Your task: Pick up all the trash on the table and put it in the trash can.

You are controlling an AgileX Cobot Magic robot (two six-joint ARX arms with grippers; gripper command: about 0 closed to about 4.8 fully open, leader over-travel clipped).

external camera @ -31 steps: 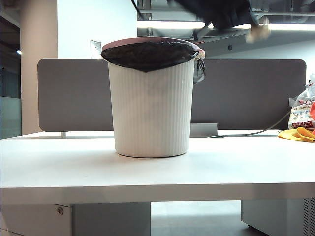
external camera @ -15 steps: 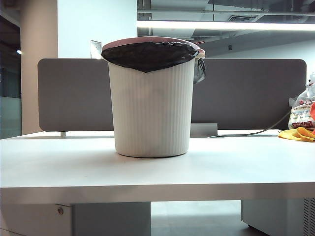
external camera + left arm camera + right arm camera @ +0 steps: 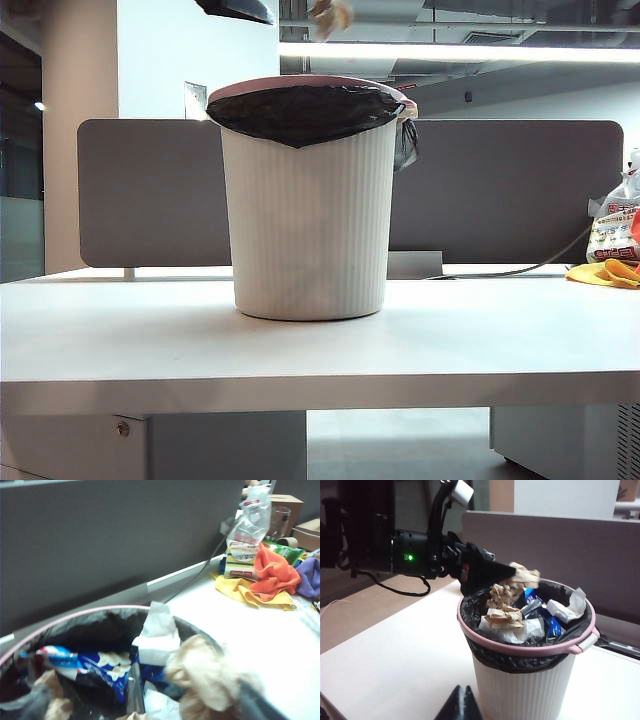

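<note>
The trash can (image 3: 308, 230) stands mid-table, a white ribbed bin with a black liner and a pinkish rim (image 3: 75, 616). My left gripper (image 3: 507, 571) reaches over its mouth. In the left wrist view its fingers stand wide apart, so the left gripper (image 3: 137, 707) is open. A crumpled tan ball of trash (image 3: 522, 577) is at its tip, above the rim, blurred (image 3: 207, 672) and high over the bin (image 3: 330, 14). More crumpled paper (image 3: 502, 615) lies inside among wrappers. My right gripper (image 3: 460, 696) is shut and empty, high over the table (image 3: 395, 650), above the bin's rim.
At the table's right end lie a white printed bag (image 3: 612, 228), a yellow cloth (image 3: 605, 272), an orange cloth (image 3: 272, 572) and boxes. A grey divider panel (image 3: 500, 190) runs behind the bin, with a cable along its foot. The left arm (image 3: 238, 8) shows at the top.
A dark arm with a tan ball was at the upper right a second ago, then out of view. Now an arm edge and a tan ball show above the bin.
</note>
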